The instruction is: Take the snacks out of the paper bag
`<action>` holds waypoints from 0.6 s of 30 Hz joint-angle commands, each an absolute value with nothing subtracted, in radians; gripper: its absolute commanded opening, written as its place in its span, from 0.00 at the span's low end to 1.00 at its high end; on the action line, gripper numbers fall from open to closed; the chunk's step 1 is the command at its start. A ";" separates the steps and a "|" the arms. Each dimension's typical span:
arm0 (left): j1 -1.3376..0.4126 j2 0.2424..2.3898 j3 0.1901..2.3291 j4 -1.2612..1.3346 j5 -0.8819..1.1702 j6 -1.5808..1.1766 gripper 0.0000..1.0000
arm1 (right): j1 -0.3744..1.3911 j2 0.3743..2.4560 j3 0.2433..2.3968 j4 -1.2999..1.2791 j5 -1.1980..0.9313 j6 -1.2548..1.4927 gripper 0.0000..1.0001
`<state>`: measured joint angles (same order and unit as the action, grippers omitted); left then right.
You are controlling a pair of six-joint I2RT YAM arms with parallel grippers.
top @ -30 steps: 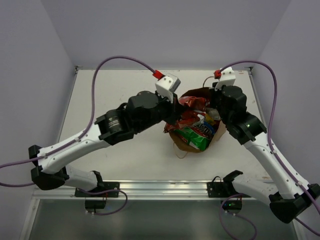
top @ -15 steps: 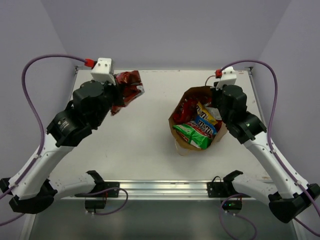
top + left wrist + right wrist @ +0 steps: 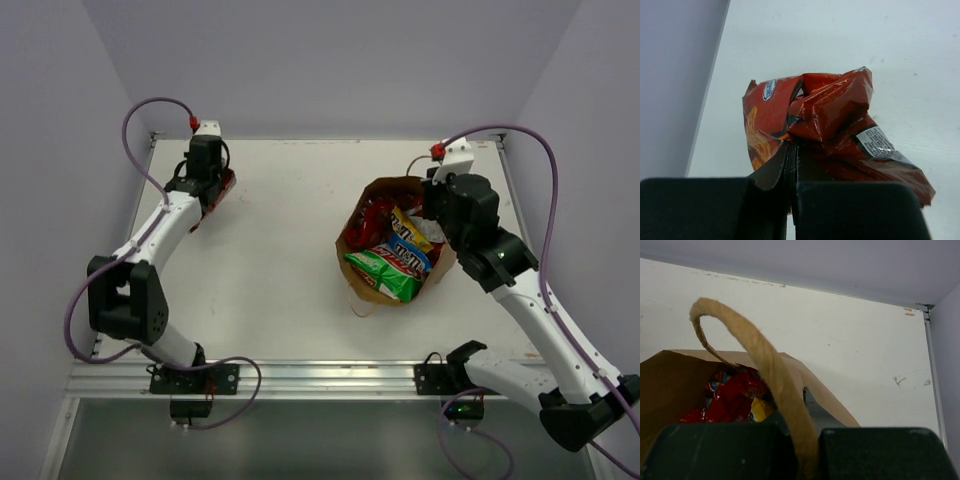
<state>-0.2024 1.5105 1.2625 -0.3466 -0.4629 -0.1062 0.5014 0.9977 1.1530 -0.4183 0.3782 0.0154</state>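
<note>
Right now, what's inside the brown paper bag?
The paper bag holds a green-white packet, a yellow pack and a red packet on top. Anything underneath them is covered, so I can't see it.

Cannot see lower edge of red chip bag (image 3: 830, 115) from left wrist camera, buried behind clamped fingers of left gripper (image 3: 792, 150). From above, little more than red sliver beside that wrist. Cannot trace handle (image 3: 765, 360) past pinch of right gripper (image 3: 802, 437). Cannot count snacks (image 3: 730, 400) (kraft wall in way). Cannot follow paper bag (image 3: 670, 385) beyond left frame edge.
</note>
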 commanded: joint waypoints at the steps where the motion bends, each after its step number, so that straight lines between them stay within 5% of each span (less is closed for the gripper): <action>1: -0.146 1.610 1.291 -0.134 -0.462 -0.044 0.00 | 0.497 0.960 1.132 -0.388 0.342 0.025 0.00; 4: -0.137 1.779 1.368 -0.165 -0.453 -0.046 0.02 | 0.497 0.953 1.112 -0.377 0.330 0.012 0.00; 5: -0.137 1.799 1.387 -0.182 -0.437 -0.051 0.11 | 0.495 0.954 1.112 -0.379 0.327 0.008 0.00; 6: -0.137 1.812 1.405 -0.199 -0.396 -0.060 0.31 | 0.497 0.956 1.115 -0.386 0.316 0.008 0.00; 8: -0.138 1.809 1.430 -0.236 -0.359 -0.096 0.46 | 0.497 0.959 1.121 -0.390 0.310 0.008 0.00; 9: -0.138 1.795 1.427 -0.239 -0.324 -0.110 0.65 | 0.497 0.960 1.123 -0.391 0.305 0.008 0.00; 12: -0.146 1.698 1.411 -0.276 -0.218 -0.179 0.90 | 0.497 0.963 1.135 -0.391 0.298 0.008 0.00; 18: -0.364 1.389 1.352 -0.348 -0.083 -0.354 0.98 | 0.497 0.968 1.149 -0.388 0.304 0.008 0.00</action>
